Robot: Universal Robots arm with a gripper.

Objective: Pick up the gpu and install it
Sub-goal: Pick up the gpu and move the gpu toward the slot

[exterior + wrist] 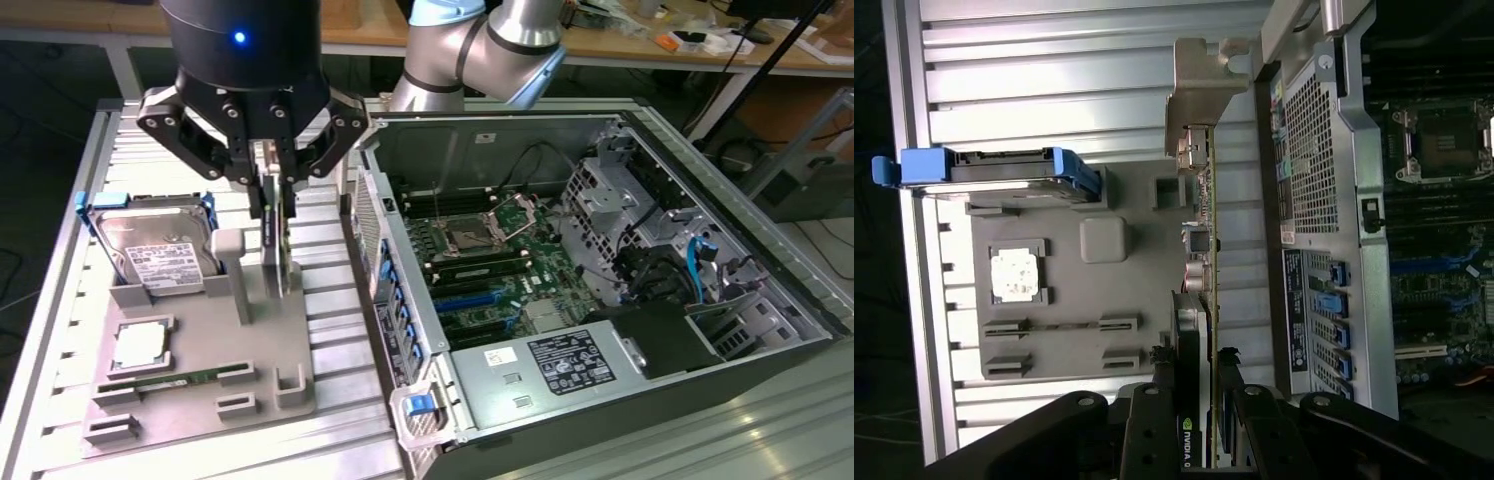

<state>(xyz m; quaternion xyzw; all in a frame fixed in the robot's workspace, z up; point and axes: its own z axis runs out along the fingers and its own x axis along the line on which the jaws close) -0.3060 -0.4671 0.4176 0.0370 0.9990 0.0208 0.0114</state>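
Where the hand [274,190] pinches, the gpu [279,255] stands upright.

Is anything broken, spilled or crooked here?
Nothing stands out. The gpu is held upright on edge by the gripper, and the hard drive sits in its holder on the grey tray.
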